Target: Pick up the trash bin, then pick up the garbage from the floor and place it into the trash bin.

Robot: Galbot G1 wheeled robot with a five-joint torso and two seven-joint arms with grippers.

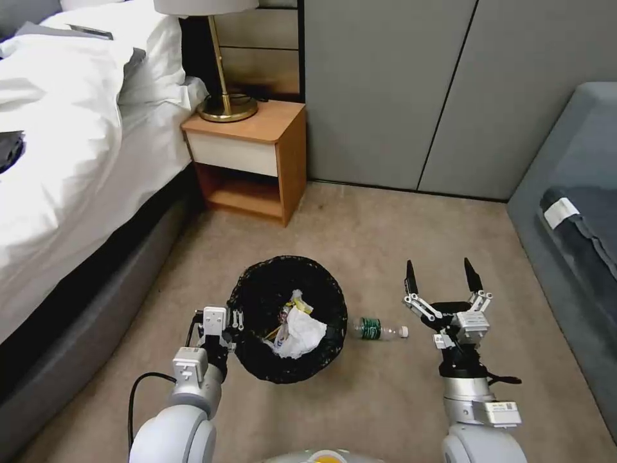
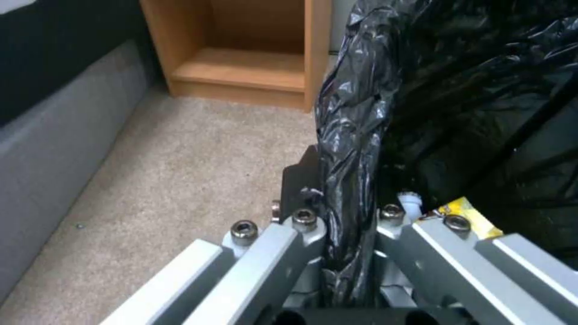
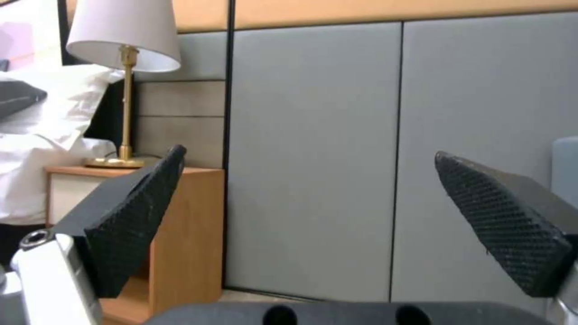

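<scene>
The trash bin [image 1: 252, 290], lined with a black bag, is held at its left rim by my left gripper [image 1: 235, 324]. In the left wrist view that gripper [image 2: 346, 212] is shut on the bag-covered rim [image 2: 355, 135]. Inside the bin lie crumpled white tissue [image 1: 299, 332] and a yellow wrapper [image 2: 467, 214]. One piece of garbage, a clear plastic bottle with a green label [image 1: 376, 328], lies on the carpet just right of the bin. My right gripper [image 1: 442, 275] stands open to the right of the bottle, its fingers [image 3: 138, 212] pointing at the wall with nothing between them.
A wooden nightstand [image 1: 250, 161] with a brass lamp [image 1: 222, 96] stands beyond the bin, against the bed [image 1: 64, 161] on the left. A grey sofa [image 1: 578, 225] lines the right side. Grey wall panels [image 1: 418, 96] close the back. Open carpet lies around the bottle.
</scene>
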